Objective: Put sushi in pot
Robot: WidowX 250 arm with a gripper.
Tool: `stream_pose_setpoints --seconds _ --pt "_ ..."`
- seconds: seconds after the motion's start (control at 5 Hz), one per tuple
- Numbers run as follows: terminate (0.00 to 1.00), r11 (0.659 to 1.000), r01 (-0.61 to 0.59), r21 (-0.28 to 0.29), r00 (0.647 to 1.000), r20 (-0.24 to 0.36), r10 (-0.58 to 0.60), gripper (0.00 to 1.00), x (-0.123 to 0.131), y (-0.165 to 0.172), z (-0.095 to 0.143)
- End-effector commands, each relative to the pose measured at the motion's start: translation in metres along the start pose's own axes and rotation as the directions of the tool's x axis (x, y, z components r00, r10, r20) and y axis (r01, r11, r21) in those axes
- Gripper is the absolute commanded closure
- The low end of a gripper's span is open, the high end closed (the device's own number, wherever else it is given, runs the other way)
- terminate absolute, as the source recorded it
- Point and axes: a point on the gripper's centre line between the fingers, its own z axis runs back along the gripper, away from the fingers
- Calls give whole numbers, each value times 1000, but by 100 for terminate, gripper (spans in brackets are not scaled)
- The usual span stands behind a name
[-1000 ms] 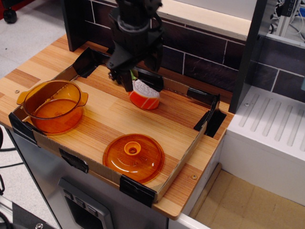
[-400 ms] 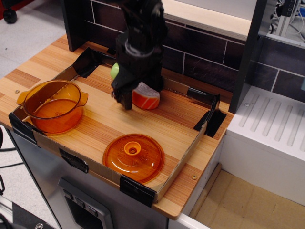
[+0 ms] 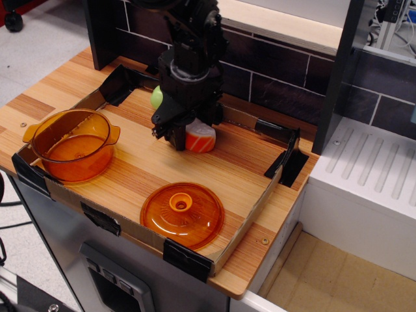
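Near the back of the wooden tray (image 3: 234, 170) the sushi (image 3: 202, 138) sits on the boards, orange body showing with a sliver of its white rice side, partly covered by the black gripper (image 3: 185, 134) come down over it. One finger stands at its left flank; the other is hidden behind the piece, so the jaws look narrowed around it, but I cannot tell whether they are clamped. That low straddling pose suits a grasp before lifting. The pot (image 3: 73, 144) waits well apart at the tray's left end, upright and open, ready to receive. Its flat lid (image 3: 182, 214) lies near the front edge. A light green toy (image 3: 156, 97) peeps from behind the arm, mostly hidden
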Motion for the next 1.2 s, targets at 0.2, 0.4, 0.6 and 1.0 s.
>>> stream_pose_setpoints --seconds 0.2,0.4,0.6,1.0 --pt "0 997 -4 -75 999 -47 0 100 29 10 92" --pt "0 999 32 -19 998 -54 -33 100 43 37 102" --pt "0 997 81 -4 995 -57 -82 100 61 65 103" --pt "0 988 154 -5 988 -11 -154 100 89 99 80"
